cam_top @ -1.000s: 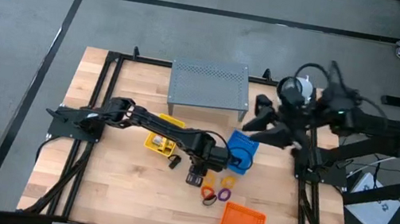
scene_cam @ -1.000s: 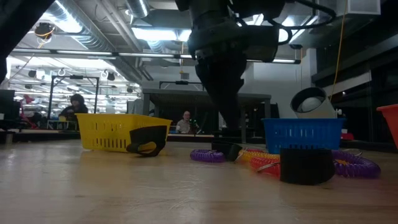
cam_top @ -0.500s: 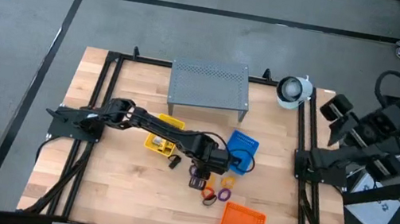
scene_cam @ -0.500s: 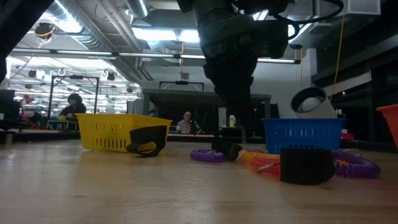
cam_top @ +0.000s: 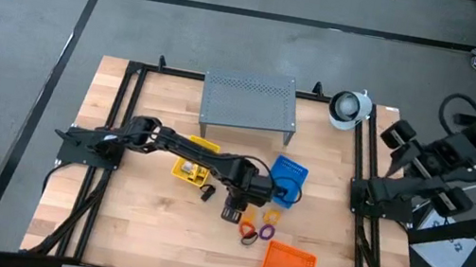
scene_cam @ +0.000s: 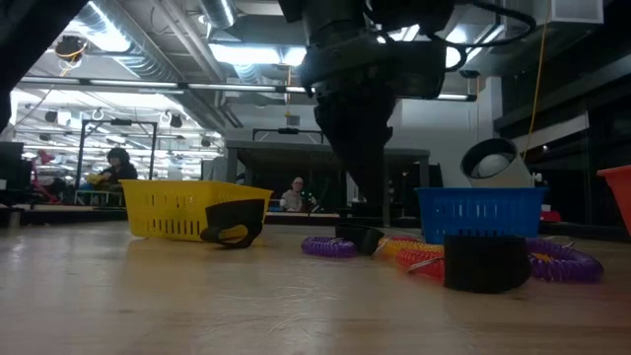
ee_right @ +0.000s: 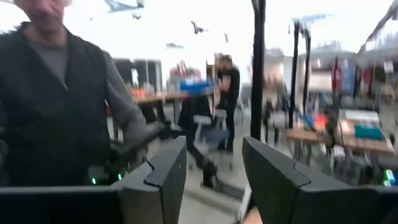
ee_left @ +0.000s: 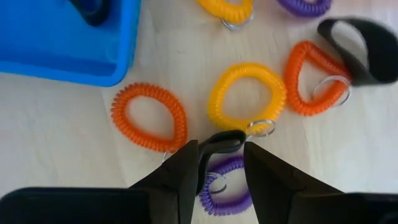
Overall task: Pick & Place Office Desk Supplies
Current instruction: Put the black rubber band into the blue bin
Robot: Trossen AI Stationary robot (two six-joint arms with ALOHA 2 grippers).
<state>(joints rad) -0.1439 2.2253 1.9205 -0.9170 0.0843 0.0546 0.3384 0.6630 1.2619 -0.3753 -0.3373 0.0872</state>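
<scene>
Landmark: the blue tray [cam_top: 287,180] on the wooden counter [cam_top: 137,223].

Left arm: extended across the counter, with the left gripper [cam_top: 233,211] positioned just beside the blue tray, on its near-left side. In the left wrist view the left gripper [ee_left: 221,163] has its fingers [ee_left: 183,171] set a narrow gap apart, and a small black clip [ee_left: 222,140] lies on the counter below the tips. The gripper is not closed on this clip.

Right arm: folded back off the counter, well to the right of the blue tray. The right gripper [ee_right: 214,171] points into the room, fingers spread and holding nothing; a person [ee_right: 59,93] in a dark vest stands beyond it.

Supplies near the blue tray:
- A yellow loop [ee_left: 247,98] lies directly beyond the clip, with a metal ring at its edge.
- An orange loop [ee_left: 149,116] lies just beside the tray's corner.
- A second orange loop [ee_left: 311,78] lies on the far side of the yellow loop, touching another black clip [ee_left: 360,46].
- A purple loop [ee_left: 227,186] lies under the gripper fingertips.

Other items: a yellow tray [cam_top: 194,159] lies left of the blue tray, an orange tray [cam_top: 288,265] lies in front of it, and a grey perforated stand [cam_top: 249,104] stands behind it.
</scene>
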